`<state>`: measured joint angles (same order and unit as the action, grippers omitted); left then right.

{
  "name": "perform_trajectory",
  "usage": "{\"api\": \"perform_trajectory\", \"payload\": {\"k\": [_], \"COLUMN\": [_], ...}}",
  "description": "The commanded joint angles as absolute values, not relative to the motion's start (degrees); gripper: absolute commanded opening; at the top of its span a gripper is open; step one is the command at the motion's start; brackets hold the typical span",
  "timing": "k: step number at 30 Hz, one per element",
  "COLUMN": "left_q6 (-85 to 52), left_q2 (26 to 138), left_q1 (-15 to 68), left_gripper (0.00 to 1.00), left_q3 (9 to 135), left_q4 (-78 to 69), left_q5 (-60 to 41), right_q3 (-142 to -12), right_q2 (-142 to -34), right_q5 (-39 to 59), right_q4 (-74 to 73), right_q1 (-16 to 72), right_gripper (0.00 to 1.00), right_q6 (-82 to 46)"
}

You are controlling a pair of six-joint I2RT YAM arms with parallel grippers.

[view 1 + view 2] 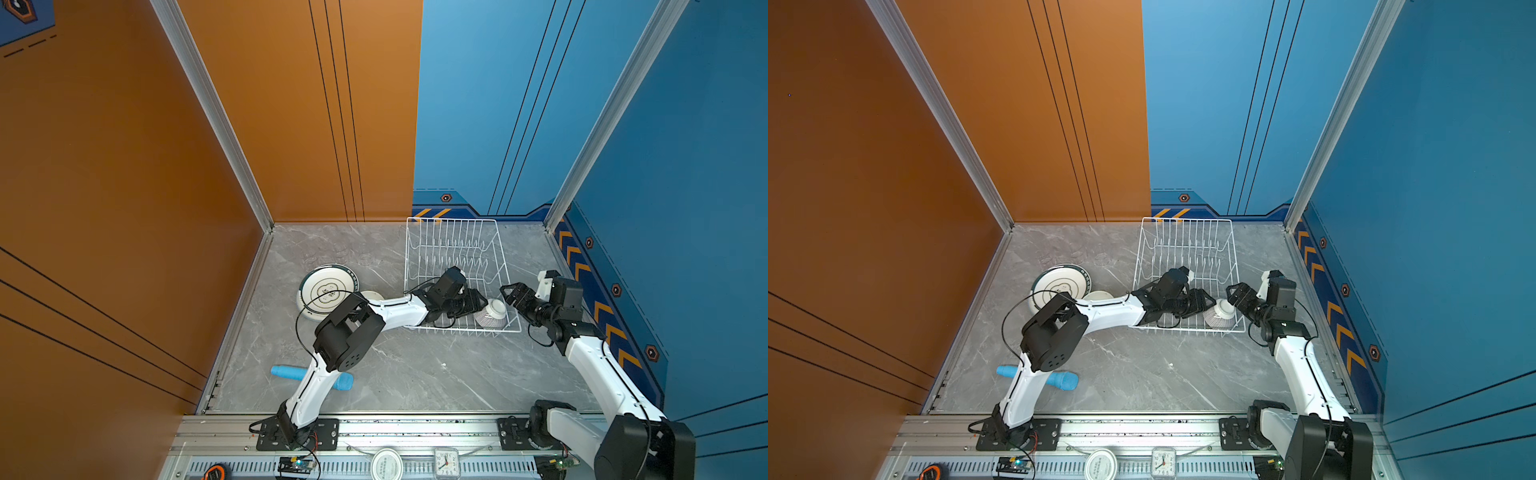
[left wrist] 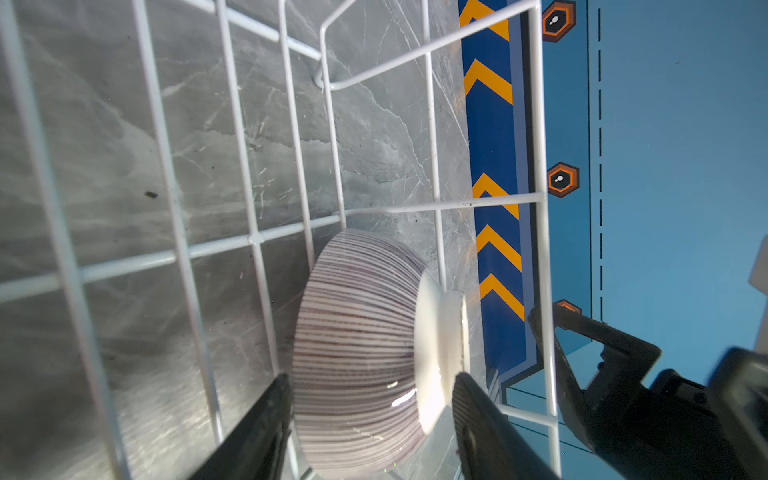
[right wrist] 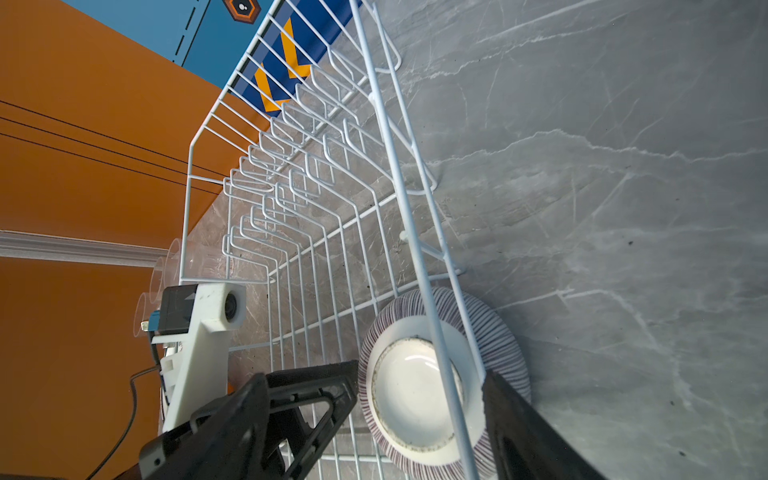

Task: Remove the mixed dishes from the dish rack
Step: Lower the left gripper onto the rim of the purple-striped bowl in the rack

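Left wrist view puts your left gripper (image 2: 371,380) right on the grey-striped bowl (image 2: 357,332). One black finger (image 2: 266,428) is by the bowl's rim side and the opposite one by its white foot, so you are straddling the bowl across its height, not yet pinching it. The bowl is tipped on its side inside the dish rack (image 2: 539,124), just ahead of that gripper, with the rack's wire wall directly past its foot.

In both top views the same bowl (image 1: 492,313) sits in the rack corner between your two grippers, its white foot tilted upward. Your left gripper (image 1: 478,305) reaches into the rack to meet it. Your right gripper (image 1: 510,296) hangs outside the rack, just beside its wall, on the opposite side of the bowl from the left gripper. Right wrist view shows its fingers (image 3: 523,432) spread wide and gripping nothing. The bowl (image 3: 399,386) lies past the fingertips, behind the rack's rim wire, untouched by them.

Well back from the left gripper, alongside its forearm, a patterned plate (image 1: 328,286) lies face up on the grey tabletop (image 1: 415,374), outside the rack. Clear glass tumblers (image 3: 158,282) stand on the tabletop beyond the rack from your right gripper; how many, you cannot tell from here. A light-blue cylinder (image 1: 289,372) lies near the left arm's base, partly under it.
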<state>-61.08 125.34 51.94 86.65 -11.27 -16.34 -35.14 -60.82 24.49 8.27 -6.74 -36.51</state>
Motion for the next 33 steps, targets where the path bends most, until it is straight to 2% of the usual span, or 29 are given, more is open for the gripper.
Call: {"api": "perform_trajectory", "payload": {"k": [1, 8, 15, 27, 33], "left_q6": [-60.0, -60.6, -65.1, -70.2, -71.3], "left_q2": [124.2, 123.0, 125.3, 127.8, 127.5], "left_q1": [52.8, 52.7, 53.1, 53.7, 54.1], "left_gripper": [0.63, 0.62, 0.52, 0.50, 0.44], "left_q3": [85.8, 83.7, 85.0, 87.1, 88.3], "left_q4": [-9.5, -11.3, -17.4, -22.6, -24.9], "left_q5": [-16.8, -15.0, -17.7, -20.4, -20.2], "right_q3": [-34.4, -34.4, -34.2, -34.1, -34.2], "right_q2": [-61.3, -61.7, -61.7, -62.1, -62.3], "right_q5": [25.4, 25.5, 25.6, 25.7, 25.8], "right_q4": [7.1, 6.7, 6.8, 6.1, 6.0], "right_q1": [-6.4, -6.2, -6.1, -6.2, -6.1], "right_gripper": [0.81, 0.81, 0.81, 0.81, 0.82], "right_q6": [-36.9, -36.9, -37.0, -37.1, -37.1]}}
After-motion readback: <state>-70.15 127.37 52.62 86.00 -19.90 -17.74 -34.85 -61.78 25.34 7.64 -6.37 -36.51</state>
